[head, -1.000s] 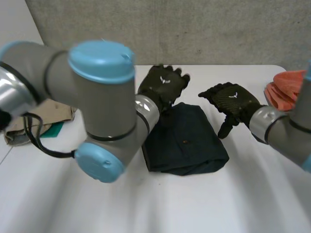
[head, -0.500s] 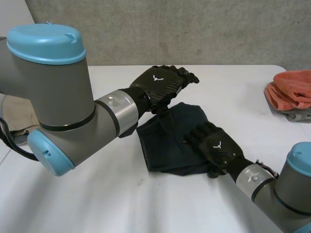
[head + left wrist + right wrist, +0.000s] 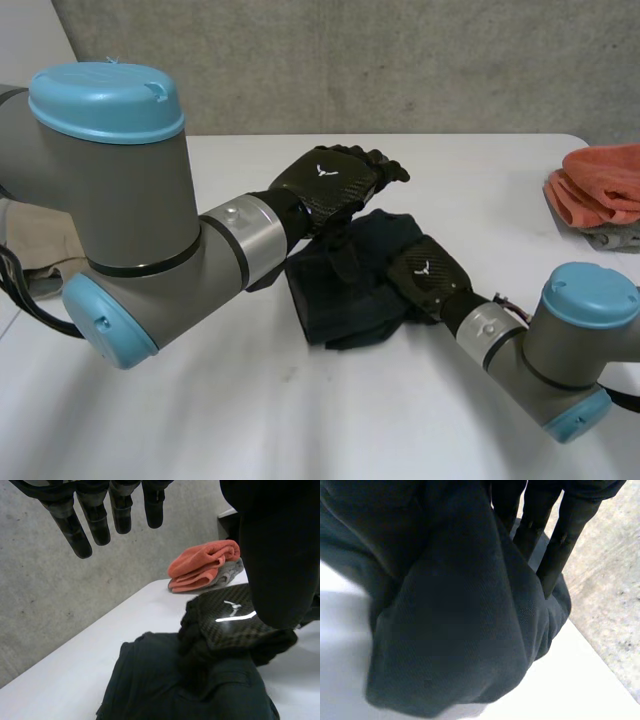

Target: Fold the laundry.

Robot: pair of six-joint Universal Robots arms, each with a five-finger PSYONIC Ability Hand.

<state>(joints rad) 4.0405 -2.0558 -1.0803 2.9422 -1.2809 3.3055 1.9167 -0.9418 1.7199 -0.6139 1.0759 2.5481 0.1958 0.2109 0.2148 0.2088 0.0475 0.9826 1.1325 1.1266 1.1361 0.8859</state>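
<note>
A dark blue-green garment (image 3: 335, 295) lies folded in the middle of the white table (image 3: 300, 420). My left hand (image 3: 335, 180) hovers over its far edge with the fingers (image 3: 95, 515) straight and holds nothing. My right hand (image 3: 425, 272) rests on the garment's right side, its fingers curled into the cloth, which has bunched up into a hump there. From the left wrist view, the right hand (image 3: 230, 617) digs into the garment (image 3: 165, 680). In the right wrist view the cloth (image 3: 445, 630) is gathered under the palm against the fingers (image 3: 560, 540).
An orange towel (image 3: 600, 185) lies folded on a grey cloth (image 3: 610, 237) at the table's far right edge; the left wrist view has the towel (image 3: 202, 562) beyond the right hand. A beige cloth (image 3: 40, 255) lies at the left behind my left arm.
My right hand has come from the garment's right down onto it, closed on the cloth and drawn the right side inward into a bunch. The left hand has shifted slightly.
</note>
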